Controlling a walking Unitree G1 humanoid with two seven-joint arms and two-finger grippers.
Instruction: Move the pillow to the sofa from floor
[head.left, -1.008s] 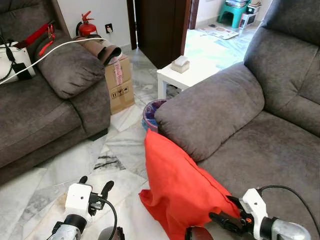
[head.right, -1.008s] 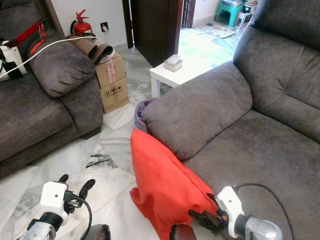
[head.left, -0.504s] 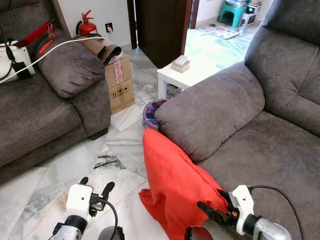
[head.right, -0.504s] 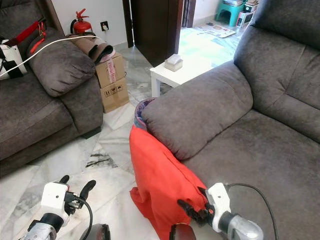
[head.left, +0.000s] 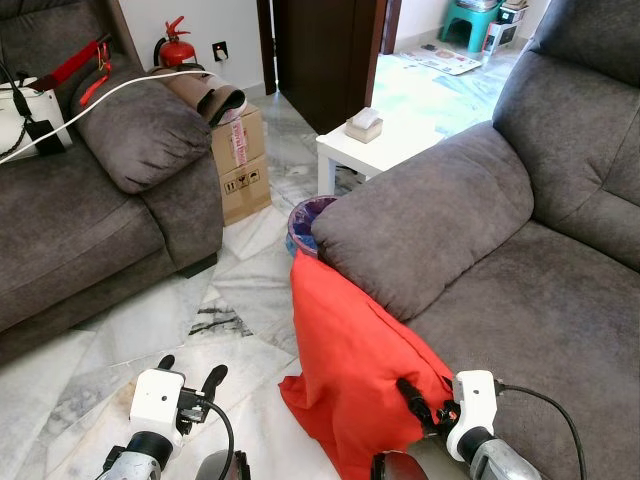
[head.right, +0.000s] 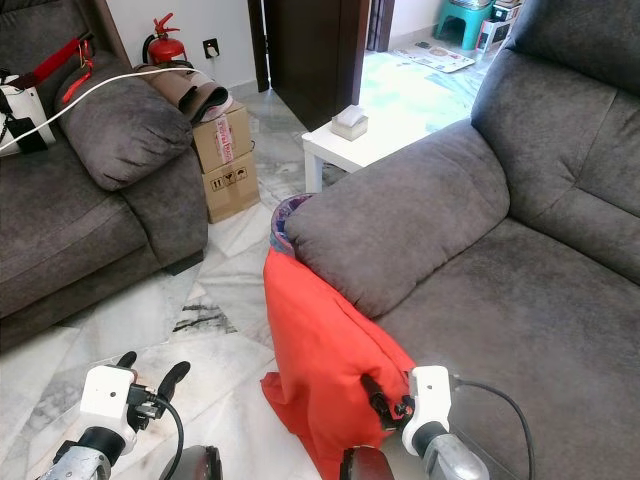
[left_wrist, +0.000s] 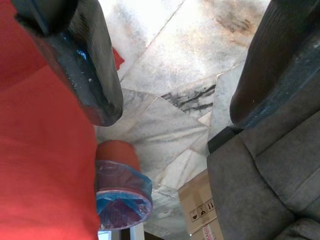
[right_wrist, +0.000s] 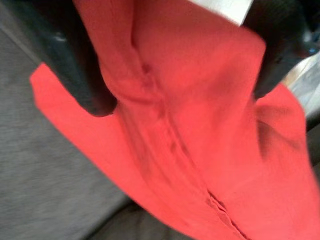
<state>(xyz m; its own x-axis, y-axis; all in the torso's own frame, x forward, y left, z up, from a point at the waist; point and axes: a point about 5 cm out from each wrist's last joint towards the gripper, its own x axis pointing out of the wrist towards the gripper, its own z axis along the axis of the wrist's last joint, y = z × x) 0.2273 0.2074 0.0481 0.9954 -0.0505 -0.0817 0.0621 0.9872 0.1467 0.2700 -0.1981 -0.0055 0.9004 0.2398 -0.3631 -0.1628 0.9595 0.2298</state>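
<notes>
Red pillow (head.left: 345, 370) leaning upright on the marble floor (head.left: 150, 325) against the sofa (head.left: 520, 300); right gripper (head.left: 418, 405) spread around its near edge, left gripper (head.left: 190, 375) spread above the floor; beyond, waste bin (head.left: 303, 215).

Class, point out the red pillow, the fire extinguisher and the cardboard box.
red pillow (head.left: 345, 365), left eye view, middle of its cover.
fire extinguisher (head.left: 175, 50), left eye view, red body.
cardboard box (head.left: 240, 165), left eye view, front face.

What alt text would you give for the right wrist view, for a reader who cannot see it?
The open right gripper straddles the seam edge of a red pillow, one black finger on each side of the cloth. Grey sofa fabric lies behind the pillow.
</notes>
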